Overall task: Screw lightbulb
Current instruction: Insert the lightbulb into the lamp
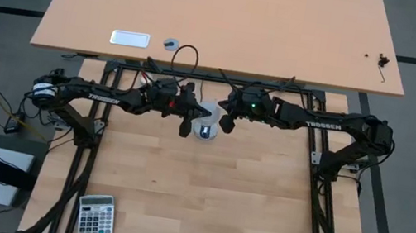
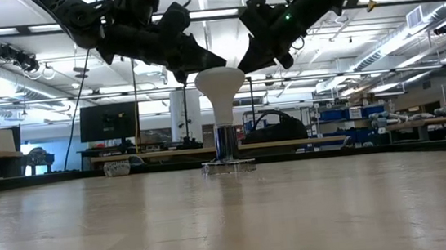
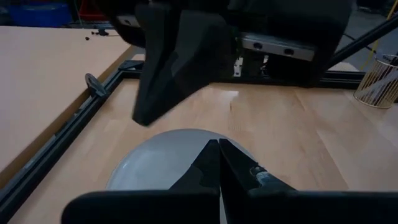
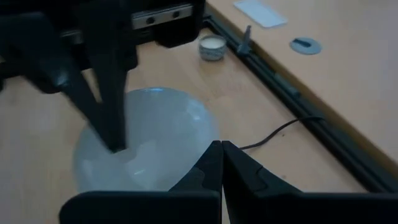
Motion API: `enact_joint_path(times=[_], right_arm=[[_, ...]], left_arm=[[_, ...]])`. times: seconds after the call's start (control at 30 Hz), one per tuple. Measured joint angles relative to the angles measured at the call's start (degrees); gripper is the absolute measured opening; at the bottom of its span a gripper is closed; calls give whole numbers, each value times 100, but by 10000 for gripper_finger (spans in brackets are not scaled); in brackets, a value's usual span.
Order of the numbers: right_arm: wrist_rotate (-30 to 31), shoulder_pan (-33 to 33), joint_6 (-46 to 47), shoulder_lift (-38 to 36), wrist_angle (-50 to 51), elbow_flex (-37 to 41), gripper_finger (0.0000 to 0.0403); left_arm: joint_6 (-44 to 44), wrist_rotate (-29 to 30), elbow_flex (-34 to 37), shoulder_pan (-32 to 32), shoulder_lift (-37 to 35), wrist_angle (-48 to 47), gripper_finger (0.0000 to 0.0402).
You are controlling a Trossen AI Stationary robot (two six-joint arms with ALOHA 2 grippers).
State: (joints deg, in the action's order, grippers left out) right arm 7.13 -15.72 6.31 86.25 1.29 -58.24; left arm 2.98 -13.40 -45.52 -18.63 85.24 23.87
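**Ana:** Behind the wooden table (image 2: pixel 232 222) I see a large workshop with shelves and ceiling lamps. Where is the lightbulb (image 2: pixel 220 88)?

**Ben:** It stands upright near the middle of the table, at the far side, with its narrow base down in the socket (image 2: pixel 226 143) and its wide white dome facing up. From the high view it sits between the two arms.

**Ana:** And the grippers?

**Ben:** The left gripper (image 2: pixel 201 64) and the right gripper (image 2: pixel 254 62) both hang just above the dome, one at each side. Both have their fingers pressed together, and neither one holds anything. In the low view they look close to the dome, but I cannot tell if they touch it.

**Ana:** How will the bulb behave, in your opinion?

**Ben:** I think it is light and stiff, but fragile, and the smooth dome is probably slippery. I would take it around the wide rim of the dome, with gentle pressure, and turn it from there. The thin neck seems a worse place, because the fingers could slide down the cone.

**Ana:** So the fingers must first open?

**Ben:** Yes, I believe so.
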Motion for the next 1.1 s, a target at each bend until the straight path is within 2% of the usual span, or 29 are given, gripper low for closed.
enact_joint_path(times=[0.5, 0.7, 0.77, 0.9, 1.1], right_arm=[[-206, 215, 168, 6, 321, -24, 12], [-572, 252, 144, -155, 569, -10, 12], [-535, 255, 117, -229, 586, 6, 12], [-63, 172, 8, -306, 466, 13, 12], [-145, -47, 6, -102, 354, 14, 12]], left_arm=[[-2, 169, 0, -4, -4, -80, 0], [86, 313, 2, -11, -1, -87, 0], [87, 319, 0, -11, -1, -77, 0], [100, 316, 0, -13, -1, -56, 0], [101, 191, 0, -15, -1, -48, 0]])
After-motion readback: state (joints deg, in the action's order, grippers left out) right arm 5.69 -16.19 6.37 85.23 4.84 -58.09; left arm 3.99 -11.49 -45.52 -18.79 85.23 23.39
